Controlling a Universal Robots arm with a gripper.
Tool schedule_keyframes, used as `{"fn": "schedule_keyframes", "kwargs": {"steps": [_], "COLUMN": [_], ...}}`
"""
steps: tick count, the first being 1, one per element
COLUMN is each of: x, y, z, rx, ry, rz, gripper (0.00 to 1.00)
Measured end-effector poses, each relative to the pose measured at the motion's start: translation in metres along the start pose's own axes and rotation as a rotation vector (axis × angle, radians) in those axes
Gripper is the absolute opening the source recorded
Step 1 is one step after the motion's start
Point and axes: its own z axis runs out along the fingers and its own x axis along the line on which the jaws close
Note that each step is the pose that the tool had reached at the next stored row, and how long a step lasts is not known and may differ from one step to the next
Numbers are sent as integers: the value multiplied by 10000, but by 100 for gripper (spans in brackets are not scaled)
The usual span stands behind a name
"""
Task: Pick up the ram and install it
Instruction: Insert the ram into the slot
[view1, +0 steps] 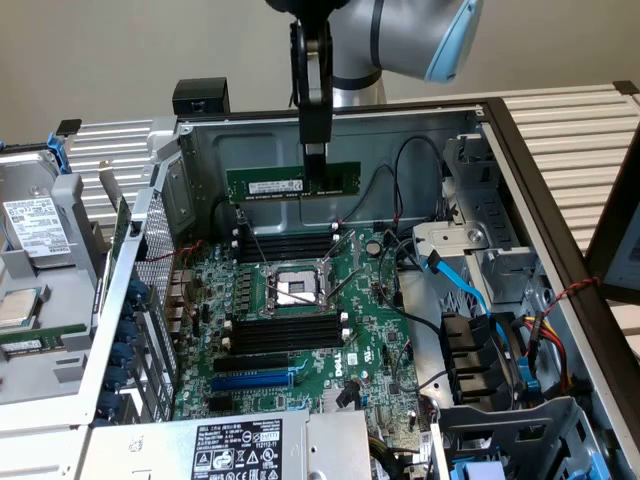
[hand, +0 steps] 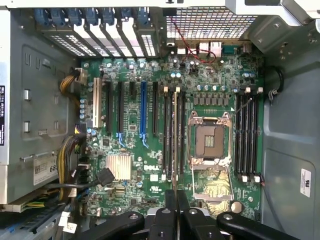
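Observation:
The ram (view1: 270, 185) is a long green stick with a white label. It hangs level and on edge in the air, above the far end of the green motherboard (view1: 370, 330). My gripper (view1: 315, 168) comes straight down from above and is shut on the stick's upper edge, right of its middle. Below it lie the far black memory slots (view1: 285, 243), then the CPU socket (view1: 295, 290) and the near memory slots (view1: 285, 330). In the wrist view my gripper (hand: 176, 202) points down at the board, in line with one bank of memory slots (hand: 172, 135) beside the CPU socket (hand: 210, 140).
The open computer case has a metal back wall (view1: 420, 130) close behind the ram. Blue and black cables (view1: 460, 285) and a drive cage (view1: 490, 370) crowd the exterior view's right. A blue expansion slot (view1: 250, 381), a power supply (view1: 235, 450) and a loose drive (view1: 35, 230) are also there.

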Motion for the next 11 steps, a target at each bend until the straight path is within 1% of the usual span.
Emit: {"fn": "schedule_keyframes", "kwargs": {"steps": [4,9,10,11], "x": [-52,-164,-226,-227], "y": [21,57,76,94], "z": [72,156,200,204], "rx": [0,0,1,2], "ry": [-1,-2,19,61], "rz": [38,39,39,43], "gripper": [12,12,12,12]}}
